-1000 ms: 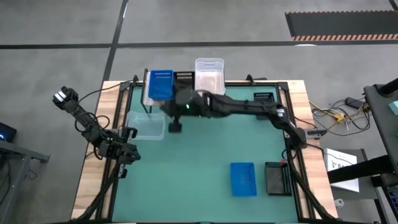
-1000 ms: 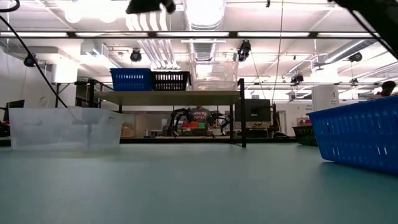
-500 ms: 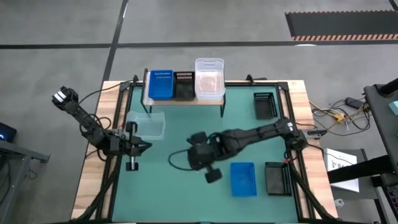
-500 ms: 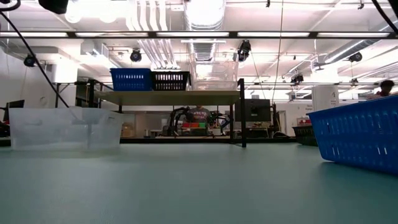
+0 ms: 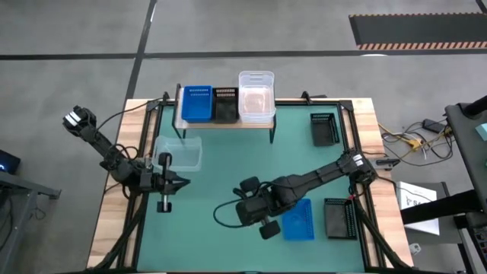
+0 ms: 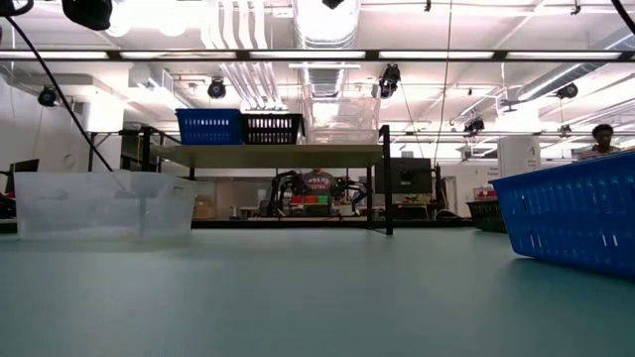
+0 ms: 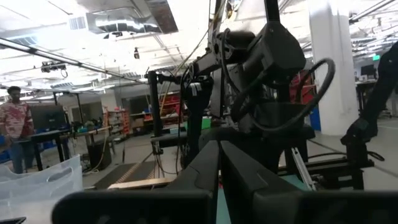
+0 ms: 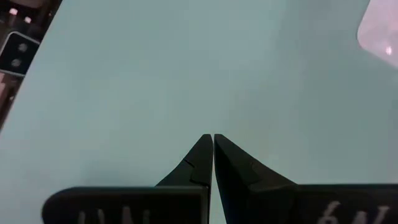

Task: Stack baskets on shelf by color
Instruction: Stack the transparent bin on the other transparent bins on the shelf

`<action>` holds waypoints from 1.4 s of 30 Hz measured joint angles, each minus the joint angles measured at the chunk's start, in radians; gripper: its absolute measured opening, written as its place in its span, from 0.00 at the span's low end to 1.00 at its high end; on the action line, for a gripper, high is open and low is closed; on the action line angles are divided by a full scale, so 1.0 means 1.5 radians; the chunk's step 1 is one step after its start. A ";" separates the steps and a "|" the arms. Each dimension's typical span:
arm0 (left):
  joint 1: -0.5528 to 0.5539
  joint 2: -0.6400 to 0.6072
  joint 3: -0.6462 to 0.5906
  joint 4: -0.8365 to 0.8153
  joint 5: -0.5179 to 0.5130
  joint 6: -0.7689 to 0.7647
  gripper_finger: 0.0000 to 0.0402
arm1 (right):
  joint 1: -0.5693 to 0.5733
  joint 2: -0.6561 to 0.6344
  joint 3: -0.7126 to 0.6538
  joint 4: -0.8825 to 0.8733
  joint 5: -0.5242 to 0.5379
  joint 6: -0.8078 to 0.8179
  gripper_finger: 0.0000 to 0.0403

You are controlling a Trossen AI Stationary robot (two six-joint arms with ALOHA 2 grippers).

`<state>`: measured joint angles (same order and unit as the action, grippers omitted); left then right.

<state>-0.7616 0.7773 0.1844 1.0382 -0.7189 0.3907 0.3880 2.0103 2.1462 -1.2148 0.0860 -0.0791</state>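
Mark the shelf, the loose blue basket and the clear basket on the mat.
shelf [image 5: 223, 123]: high view, front edge of plank.
blue basket [image 5: 300, 221]: high view, its floor.
clear basket [image 5: 185, 154]: high view, its floor.

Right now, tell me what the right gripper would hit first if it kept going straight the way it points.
The right gripper, fingers shut, points down at the flat green table mat. It would probably meet bare mat first; nothing else shows in its line.

A person in a red patterned shirt [image 7: 12, 118] is seen way back in the left wrist view, near some workbenches [image 7: 68, 140].
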 joint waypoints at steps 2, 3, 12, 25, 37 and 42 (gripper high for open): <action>0.000 0.001 0.000 0.000 0.000 -0.017 0.00 | 0.000 -0.003 -0.019 0.041 0.006 -0.015 0.02; 0.000 0.001 0.000 -0.001 0.000 -0.026 0.00 | 0.000 -0.004 -0.028 0.067 0.012 -0.029 0.02; -0.003 0.014 0.000 0.000 0.005 -0.047 0.00 | -0.077 -0.001 -0.130 0.371 0.019 -0.212 0.02; -0.003 -0.030 0.004 0.006 0.007 -0.015 0.00 | -0.170 0.002 -0.209 0.514 0.063 -0.209 0.30; -0.003 -0.043 0.004 0.004 0.007 0.007 0.00 | -0.189 0.050 -0.150 0.607 0.020 -0.262 0.49; -0.003 -0.045 0.004 0.005 0.007 0.013 0.00 | -0.204 0.119 -0.072 0.559 0.010 -0.328 0.49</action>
<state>-0.7662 0.7103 0.1898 1.0462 -0.7078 0.4101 0.0821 2.1895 2.0380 -0.3762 0.1007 -0.5706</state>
